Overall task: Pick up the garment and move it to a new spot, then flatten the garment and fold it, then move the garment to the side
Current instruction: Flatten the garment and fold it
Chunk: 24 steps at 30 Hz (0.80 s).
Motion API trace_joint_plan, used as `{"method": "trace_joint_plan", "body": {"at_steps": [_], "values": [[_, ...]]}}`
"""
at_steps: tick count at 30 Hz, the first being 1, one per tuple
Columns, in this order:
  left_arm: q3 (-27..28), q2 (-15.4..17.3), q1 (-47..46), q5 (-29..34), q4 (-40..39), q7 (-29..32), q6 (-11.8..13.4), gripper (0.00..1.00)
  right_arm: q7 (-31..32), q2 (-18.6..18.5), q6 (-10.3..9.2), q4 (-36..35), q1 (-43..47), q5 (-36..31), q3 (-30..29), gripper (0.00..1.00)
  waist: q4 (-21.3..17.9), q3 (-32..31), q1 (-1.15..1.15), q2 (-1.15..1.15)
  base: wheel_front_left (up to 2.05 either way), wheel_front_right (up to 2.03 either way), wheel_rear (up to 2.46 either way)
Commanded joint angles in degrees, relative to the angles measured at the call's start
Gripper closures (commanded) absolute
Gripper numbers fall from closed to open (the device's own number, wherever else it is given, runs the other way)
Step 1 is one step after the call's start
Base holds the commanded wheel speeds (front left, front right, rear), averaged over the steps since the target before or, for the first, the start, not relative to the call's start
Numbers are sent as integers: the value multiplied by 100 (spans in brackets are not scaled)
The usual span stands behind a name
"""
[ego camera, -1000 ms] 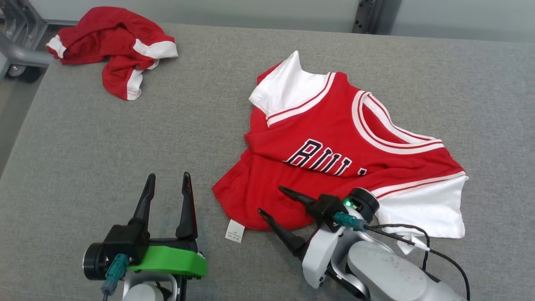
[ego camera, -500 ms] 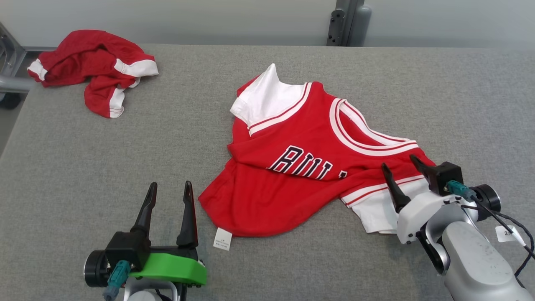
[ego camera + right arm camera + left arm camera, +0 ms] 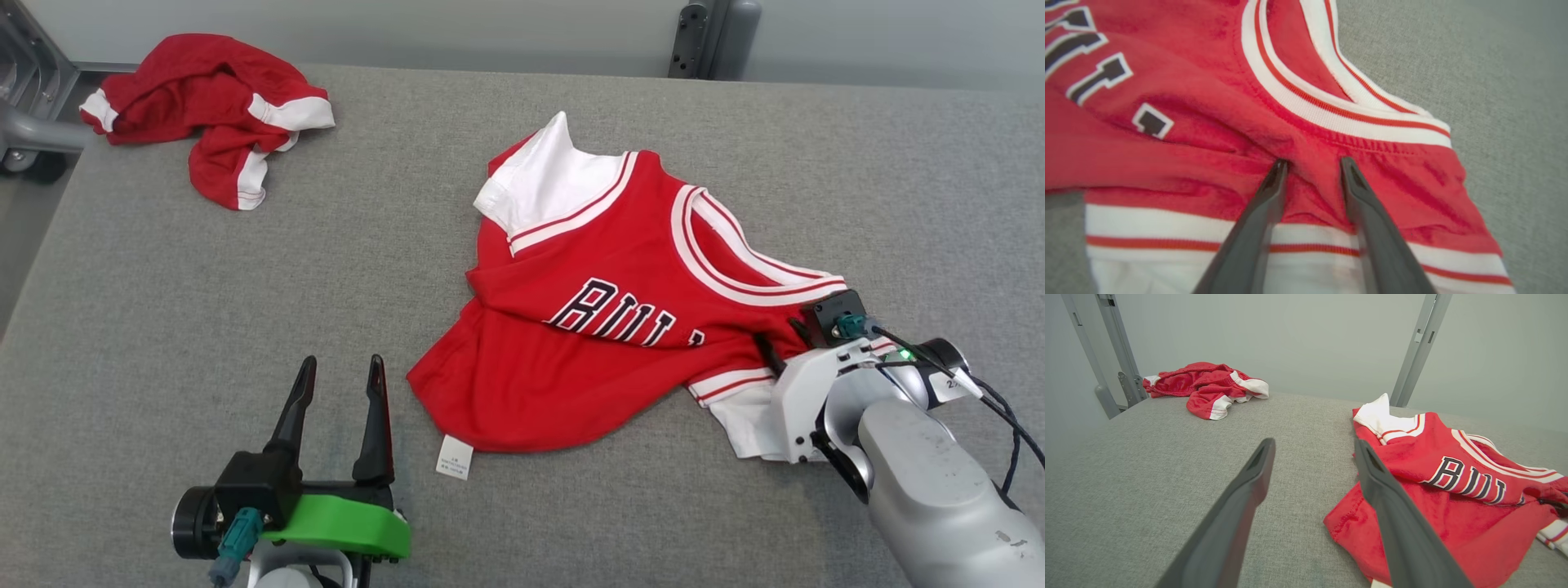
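Now, my left gripper (image 3: 343, 361): spread wide, empty, near left
My right gripper (image 3: 1314, 161): tips straddling jersey (image 3: 563, 376) fold, grip unclear

Wide grey table top (image 3: 204, 310) covered in rough woven cloth, flat all over. Lying on it, from the middle toward the right, a red sports shirt (image 3: 604, 245) with white sleeves, white stripes round the neck and dark letters across the front. Face up, mostly spread out, creased under the letters, far white sleeve poking up in a little point. Small white tag (image 3: 455, 457) at the near hem, flat on the grey. Back in the far left corner, a scrunched-up red and white cloth heap (image 3: 204, 90), well apart from the shirt.
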Motion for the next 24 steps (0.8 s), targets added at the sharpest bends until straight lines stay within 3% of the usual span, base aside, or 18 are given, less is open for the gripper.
{"method": "trace_joint_plan", "body": {"at_steps": [1,11,20,21,22,23,24], "values": [[27,13,-52,-10,-21,4,16,0,64,-134,-14,169,2,18,25,100,11,38,0,0,0,0,0],[80,14,-119,2,-68,5,35,0,-517,-424,-13,463,-626,-23,-697,100,-127,183,0,0,0,0,0],[100,14,-155,11,-53,4,22,0,-915,-287,-13,850,-636,-278,-1430,100,-281,214,0,0,0,0,0],[109,14,-154,16,-54,4,20,0,-992,-256,-13,866,-636,-292,-1476,65,-301,212,0,0,0,0,0],[113,14,-155,25,-55,4,15,0,-1102,-226,-13,857,-638,-326,-1528,18,-322,208,0,0,0,0,0],[119,14,-155,33,-59,4,8,0,-1192,-197,-13,833,-638,-365,-1574,0,-346,200,0,0,0,0,0],[129,14,-151,44,-65,5,-1,0,-1290,-149,-13,783,-624,-406,-1613,0,-374,186,0,0,0,0,0]]}}
